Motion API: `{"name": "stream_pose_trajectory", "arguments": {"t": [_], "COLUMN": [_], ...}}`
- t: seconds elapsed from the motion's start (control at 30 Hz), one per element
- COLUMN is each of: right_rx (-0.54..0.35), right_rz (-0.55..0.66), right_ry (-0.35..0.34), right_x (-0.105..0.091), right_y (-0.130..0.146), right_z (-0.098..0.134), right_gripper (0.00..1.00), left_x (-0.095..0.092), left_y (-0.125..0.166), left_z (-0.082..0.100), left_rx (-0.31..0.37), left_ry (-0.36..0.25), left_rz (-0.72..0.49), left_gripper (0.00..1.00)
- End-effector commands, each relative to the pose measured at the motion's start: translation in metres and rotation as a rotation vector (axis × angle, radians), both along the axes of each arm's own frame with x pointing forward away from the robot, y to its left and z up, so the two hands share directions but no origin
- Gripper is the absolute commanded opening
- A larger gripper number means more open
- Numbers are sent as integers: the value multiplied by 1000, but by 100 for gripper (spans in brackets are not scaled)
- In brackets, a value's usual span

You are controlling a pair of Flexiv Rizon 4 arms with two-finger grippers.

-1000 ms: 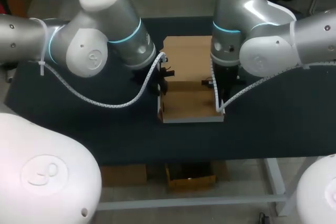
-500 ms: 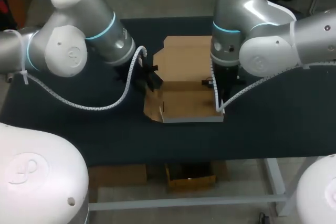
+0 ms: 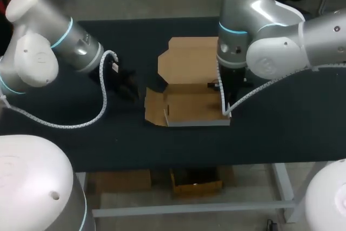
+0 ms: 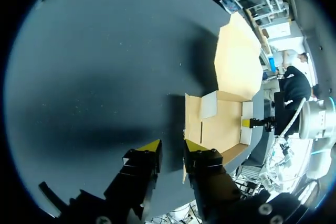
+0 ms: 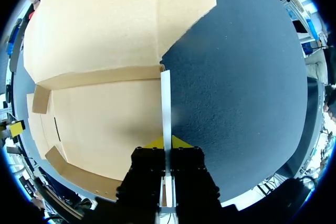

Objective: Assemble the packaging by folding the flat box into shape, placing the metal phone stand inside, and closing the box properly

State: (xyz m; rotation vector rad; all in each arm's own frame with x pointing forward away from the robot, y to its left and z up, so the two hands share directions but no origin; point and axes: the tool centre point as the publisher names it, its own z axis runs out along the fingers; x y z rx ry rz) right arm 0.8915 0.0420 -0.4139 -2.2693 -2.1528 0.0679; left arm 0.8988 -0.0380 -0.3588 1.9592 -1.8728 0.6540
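The brown cardboard box (image 3: 192,106) lies partly folded in the middle of the table, its lid (image 3: 189,58) flat toward the back and its left side flap (image 3: 154,106) splayed outward. My right gripper (image 3: 224,109) is shut on the box's upright right wall (image 5: 166,98), which shows as a thin white edge running out from my right gripper (image 5: 166,142). My left gripper (image 3: 127,85) hangs left of the box, apart from it. In the left wrist view that gripper (image 4: 172,148) is open with nothing between its fingers, and the box (image 4: 220,124) lies ahead. No phone stand is in view.
A black mat (image 3: 270,133) covers the table. Bare mat stretches to the left of the box under my left arm, to the right of the box, and along the front edge.
My left arm has drawn back to the left, away from the box, and the left side flap has dropped outward. The right arm has held still.
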Motion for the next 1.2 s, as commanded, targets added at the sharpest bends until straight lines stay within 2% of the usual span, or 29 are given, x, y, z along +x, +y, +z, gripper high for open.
{"name": "stream_pose_trajectory", "arguments": {"t": [0.03, 0.33, 0.6, 0.8, 1.0, 1.2], "right_rx": [-1, -1, -1, -1, -1, -1], "right_rz": [0, 0, 0, 0, 0, 0], "right_ry": [2, 2, 2, 2, 2, 2], "right_x": [0, 0, 0, 0, 0, 0], "right_y": [0, 0, 0, 0, 0, 0], "right_z": [1, 1, 1, 1, 1, 1], "right_gripper": [0, 0, 0, 0, 0, 0], "left_x": [3, 1, -3, -9, -16, -18], "left_y": [2, -5, -17, -31, -44, -55], "left_z": [-13, -31, -36, -34, -23, -15], "left_rx": [-109, -158, -221, -284, -353, -364], "left_ry": [3, 26, 36, 35, 18, 9], "left_rz": [-14, -23, -51, -90, -127, -148], "left_gripper": [27, 26, 26, 27, 27, 30]}}
